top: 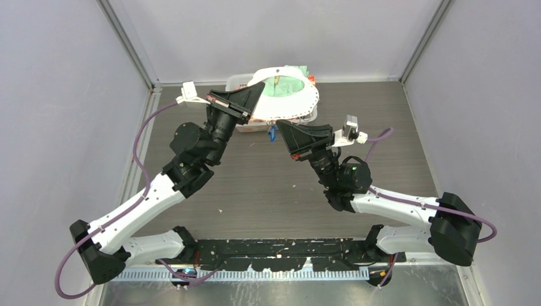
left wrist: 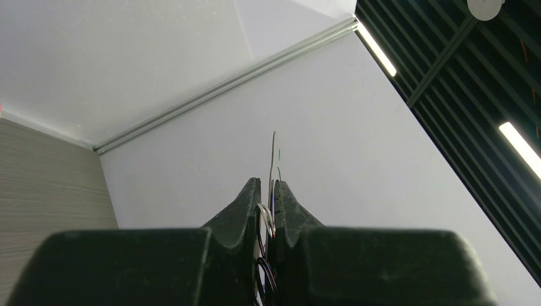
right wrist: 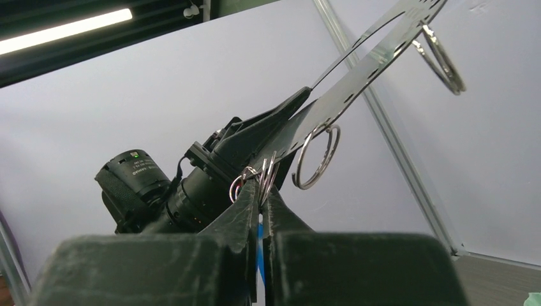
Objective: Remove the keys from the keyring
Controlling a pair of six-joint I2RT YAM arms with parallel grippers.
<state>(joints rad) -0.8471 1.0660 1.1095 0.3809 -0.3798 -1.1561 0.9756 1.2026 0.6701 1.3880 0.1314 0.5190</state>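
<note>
The keyring (top: 311,101) is held up over the basket (top: 237,81) in your overhead view. On its left rim the left gripper (top: 259,90) is clamped. That wrist view alone shows the plate edge-on between pressed fingers (left wrist: 245,210). At its near rim the right gripper (top: 279,125) pinches the keys (top: 272,132). Only its wrist view shows silver loops (right wrist: 258,180) squeezed there, with the blue tag (right wrist: 259,248) below.

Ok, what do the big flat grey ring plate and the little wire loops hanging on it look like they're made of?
The flat grey ring-shaped plate looks like thin sheet metal with a dull satin finish: knife-thin edge-on, with crisp punched slots. The small silver wire loops look like polished steel, probably split rings: bright highlights and doubled coils.
</note>
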